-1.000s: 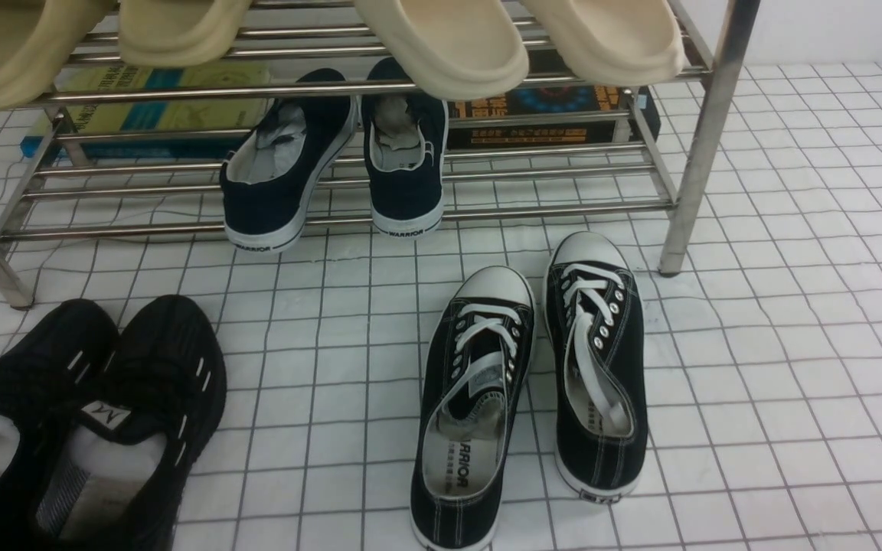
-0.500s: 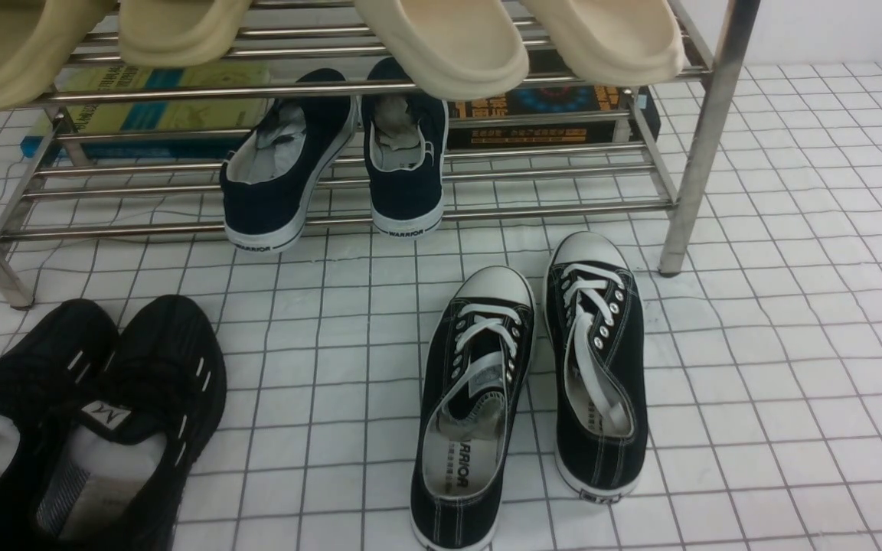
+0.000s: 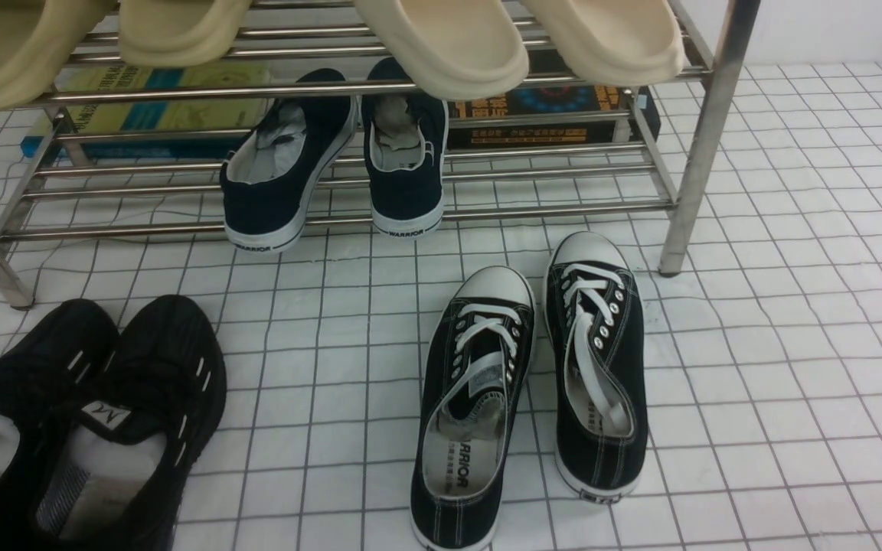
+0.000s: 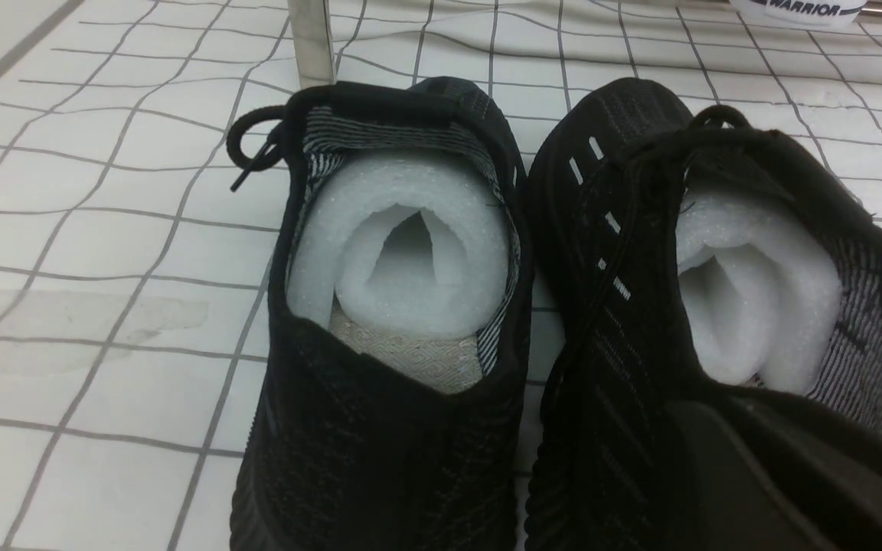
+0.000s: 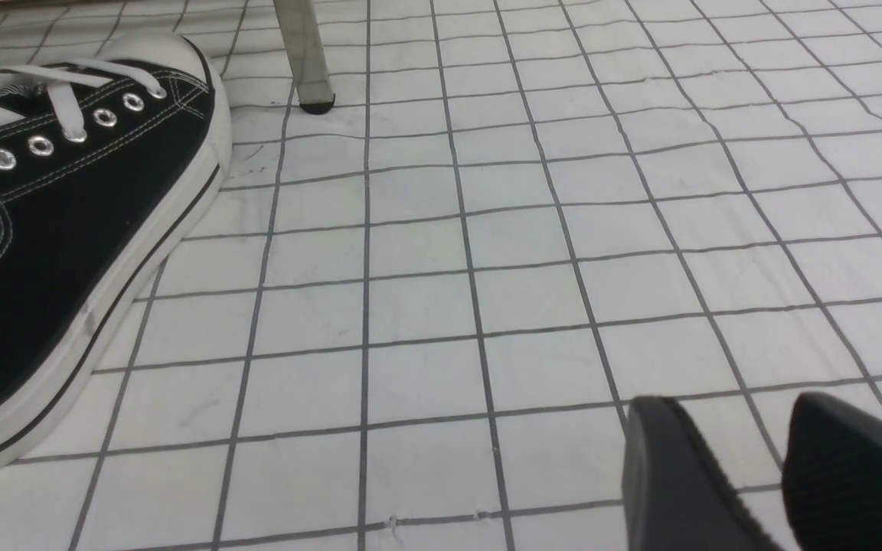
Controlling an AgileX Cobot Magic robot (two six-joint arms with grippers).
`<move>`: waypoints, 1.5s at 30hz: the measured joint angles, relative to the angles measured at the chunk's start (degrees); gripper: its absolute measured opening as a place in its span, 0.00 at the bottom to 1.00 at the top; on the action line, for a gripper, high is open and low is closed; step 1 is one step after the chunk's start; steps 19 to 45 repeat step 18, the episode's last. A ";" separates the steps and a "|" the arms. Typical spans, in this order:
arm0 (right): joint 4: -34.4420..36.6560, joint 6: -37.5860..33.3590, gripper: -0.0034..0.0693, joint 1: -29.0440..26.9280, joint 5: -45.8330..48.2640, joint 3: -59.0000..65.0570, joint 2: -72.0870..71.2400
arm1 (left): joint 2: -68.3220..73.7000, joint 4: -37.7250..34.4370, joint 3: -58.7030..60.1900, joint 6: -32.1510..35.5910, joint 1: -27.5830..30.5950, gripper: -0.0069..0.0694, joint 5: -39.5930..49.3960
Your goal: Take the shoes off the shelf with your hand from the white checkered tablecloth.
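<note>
The black knit shoes stand side by side on the white checkered tablecloth, in front of the shelf's left leg and well apart from the laced canvas sneakers. The left hand sits at the heel of one shoe, its jaws nearly together. The right hand hovers over bare cloth, jaws apart, holding nothing.

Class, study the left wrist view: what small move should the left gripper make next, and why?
Probably open fully and lift clear. Both all-black knit sneakers with white foam stuffing already lie on the white checkered tablecloth, in front of the steel-tube shoe rack. The left gripper sits nearly shut at one sneaker's heel; whether it grips is unclear.
</note>
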 joint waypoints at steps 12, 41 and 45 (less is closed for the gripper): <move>0.00 0.00 0.38 0.00 0.00 0.00 0.00 | 0.00 0.00 0.00 0.00 0.00 0.17 0.00; 0.00 0.00 0.38 0.00 -0.01 0.00 0.00 | 0.00 0.00 0.00 0.00 0.00 0.18 0.00; 0.00 0.00 0.38 0.00 -0.01 0.00 0.00 | 0.00 0.00 0.00 0.00 0.00 0.18 0.00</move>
